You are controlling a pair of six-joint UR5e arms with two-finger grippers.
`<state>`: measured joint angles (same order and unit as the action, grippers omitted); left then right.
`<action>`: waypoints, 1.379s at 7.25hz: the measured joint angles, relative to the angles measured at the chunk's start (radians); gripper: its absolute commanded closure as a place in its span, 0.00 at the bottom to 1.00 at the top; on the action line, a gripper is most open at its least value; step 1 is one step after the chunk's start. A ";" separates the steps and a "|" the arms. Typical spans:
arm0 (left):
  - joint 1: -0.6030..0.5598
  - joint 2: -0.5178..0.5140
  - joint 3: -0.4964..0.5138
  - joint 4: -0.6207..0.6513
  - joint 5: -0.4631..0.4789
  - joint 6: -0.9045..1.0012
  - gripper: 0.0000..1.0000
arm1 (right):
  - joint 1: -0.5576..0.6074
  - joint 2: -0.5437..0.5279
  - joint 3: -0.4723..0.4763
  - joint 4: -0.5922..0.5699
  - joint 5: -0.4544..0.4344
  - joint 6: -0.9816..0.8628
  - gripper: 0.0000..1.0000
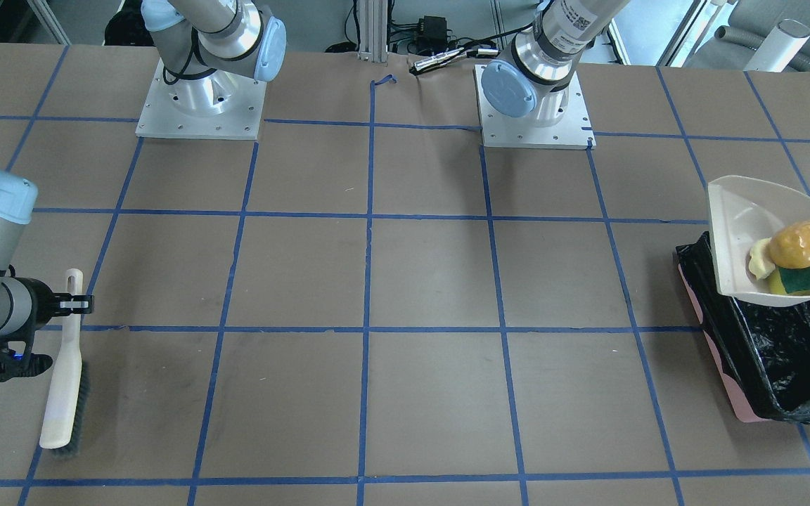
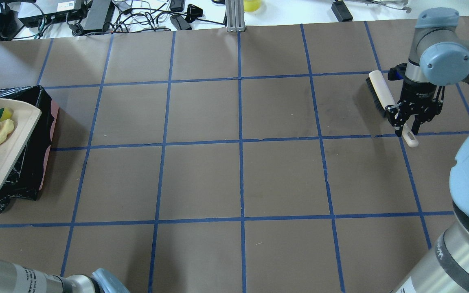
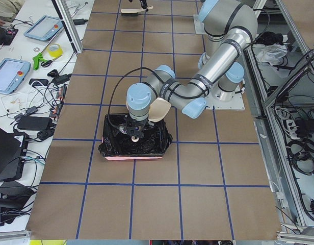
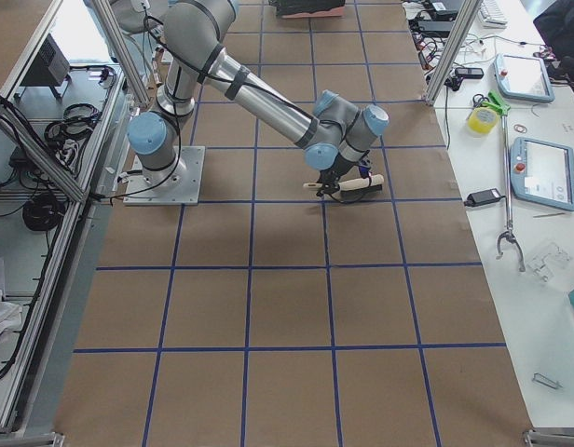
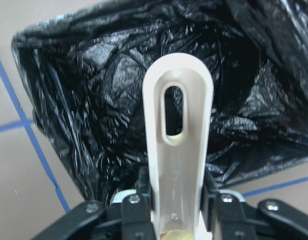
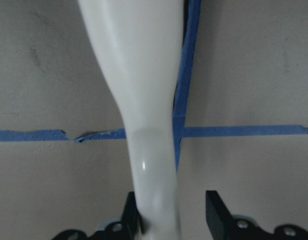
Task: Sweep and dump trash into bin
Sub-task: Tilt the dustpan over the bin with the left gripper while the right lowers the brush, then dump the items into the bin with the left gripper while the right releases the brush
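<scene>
Beige stiff plastic dustpan (image 1: 735, 232), handle clamped in left end effector (image 5: 175, 196), over black-lined pink bin (image 1: 726, 369); glossy lumpy trash (image 1: 795, 246) should slide freely; right end effector (image 2: 408, 129) apart.

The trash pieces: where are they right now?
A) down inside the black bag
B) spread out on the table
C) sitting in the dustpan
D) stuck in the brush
C: the orange lump, the pale crescent and the sponge chunk all sit together in the beige dustpan, which is over the bin.
</scene>
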<state>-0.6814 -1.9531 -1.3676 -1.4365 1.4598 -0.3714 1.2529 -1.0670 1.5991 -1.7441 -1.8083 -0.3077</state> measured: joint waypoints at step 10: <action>-0.052 -0.110 0.127 0.276 0.170 0.245 1.00 | -0.001 -0.097 -0.009 0.045 0.071 0.012 0.08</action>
<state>-0.7335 -2.0629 -1.2403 -1.1603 1.6297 -0.1268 1.2523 -1.1637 1.5906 -1.6987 -1.7370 -0.2960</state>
